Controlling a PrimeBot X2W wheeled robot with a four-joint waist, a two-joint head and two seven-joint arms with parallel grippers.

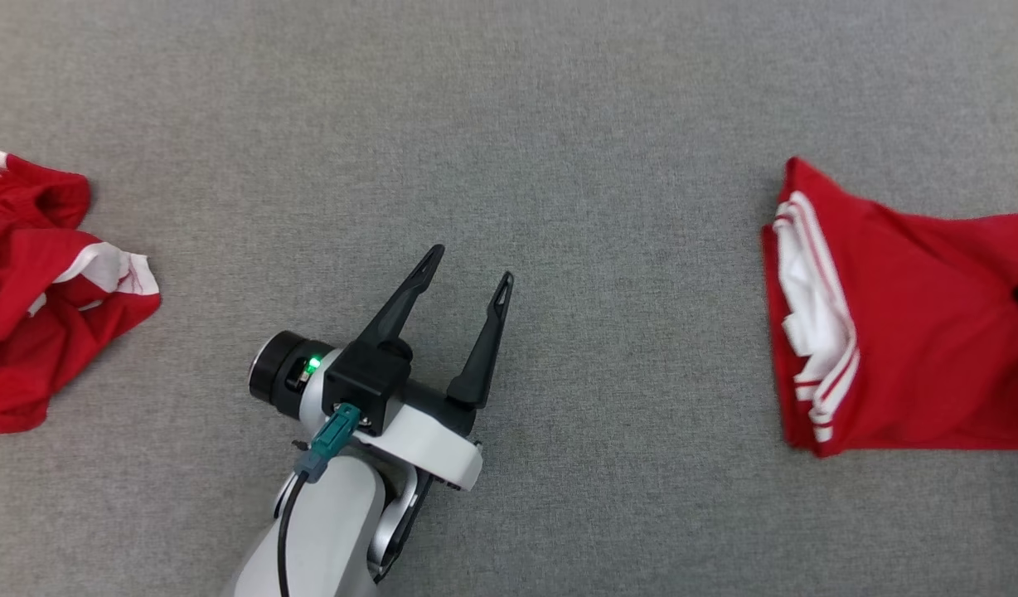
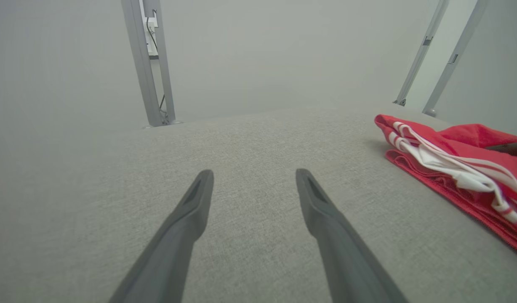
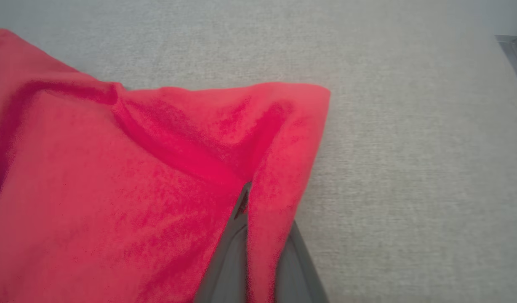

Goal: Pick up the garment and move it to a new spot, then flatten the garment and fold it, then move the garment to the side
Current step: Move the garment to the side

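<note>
Pinching red garment (image 3: pixel 115 189), right gripper (image 3: pixel 246 200) clamped, left gripper (image 1: pixel 471 264) spread wide

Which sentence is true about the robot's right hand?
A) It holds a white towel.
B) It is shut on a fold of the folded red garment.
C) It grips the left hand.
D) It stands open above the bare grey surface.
B: in the right wrist view the right hand is closed, with a fold of the folded red garment pinched in it.
</note>
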